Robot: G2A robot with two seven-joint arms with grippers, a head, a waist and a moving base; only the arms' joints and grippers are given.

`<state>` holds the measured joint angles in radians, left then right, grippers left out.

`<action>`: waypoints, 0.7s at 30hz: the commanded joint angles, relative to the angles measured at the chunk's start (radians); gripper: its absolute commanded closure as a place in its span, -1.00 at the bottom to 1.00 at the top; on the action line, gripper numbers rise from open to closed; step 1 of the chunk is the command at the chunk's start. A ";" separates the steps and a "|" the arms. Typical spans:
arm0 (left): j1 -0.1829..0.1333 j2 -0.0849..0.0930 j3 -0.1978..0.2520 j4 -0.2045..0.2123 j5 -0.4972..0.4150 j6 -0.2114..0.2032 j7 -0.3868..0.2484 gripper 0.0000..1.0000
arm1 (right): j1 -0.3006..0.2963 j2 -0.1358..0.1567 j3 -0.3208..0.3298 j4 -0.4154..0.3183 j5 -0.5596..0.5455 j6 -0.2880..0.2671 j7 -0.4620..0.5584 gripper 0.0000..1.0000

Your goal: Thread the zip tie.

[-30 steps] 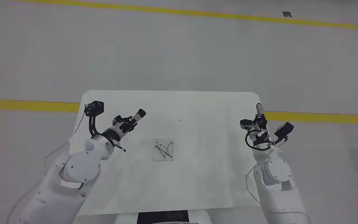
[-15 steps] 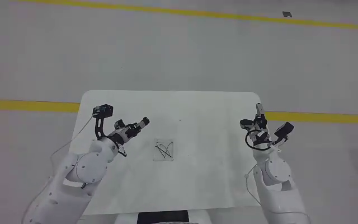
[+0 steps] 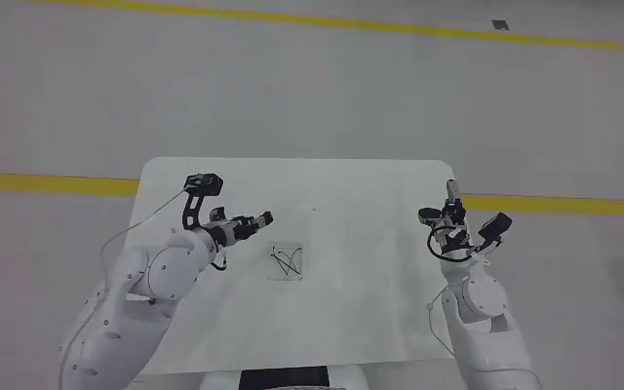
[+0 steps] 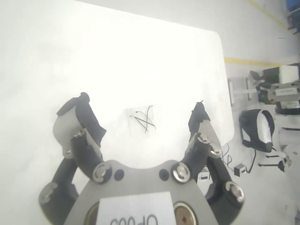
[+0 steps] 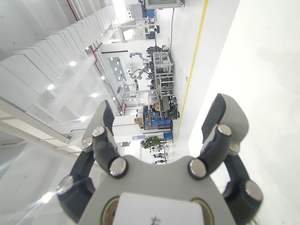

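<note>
Black-padded fingers of the left gripper stand wide apart with nothing between them, aimed at the zip tie, likely lining up a pick. The tie, thin dark strands crossed on a small clear square, lies near the middle of the white table, close ahead of that gripper. The right gripper, also spread wide and empty, hangs at the table's right edge, pointing off into a hall of machine racks, probably in reserve for the threading. Grey floor with a yellow line surrounds the table
</note>
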<state>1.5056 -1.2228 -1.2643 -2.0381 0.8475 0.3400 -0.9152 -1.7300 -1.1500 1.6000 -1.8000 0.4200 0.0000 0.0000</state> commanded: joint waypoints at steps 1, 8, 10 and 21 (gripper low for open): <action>-0.010 -0.020 0.001 -0.008 0.054 0.000 -0.087 -1.00 | 0.000 0.000 0.000 0.000 0.000 0.000 0.000 -1.00; -0.011 -0.104 -0.004 -0.049 0.174 0.000 -0.300 -1.00 | 0.000 0.000 0.000 0.000 0.000 0.000 0.000 -1.00; -0.011 -0.104 -0.004 -0.049 0.174 0.000 -0.300 -1.00 | 0.000 0.000 0.000 0.000 0.000 0.000 0.000 -1.00; -0.011 -0.105 -0.002 -0.050 0.165 -0.002 -0.295 -1.00 | 0.000 0.000 0.000 0.000 0.000 0.000 0.000 -1.00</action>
<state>1.4942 -1.3271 -1.2684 -2.0867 1.0212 0.3400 -1.2154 -1.7300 -1.1500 1.6000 -1.8000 0.4200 0.0000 0.0000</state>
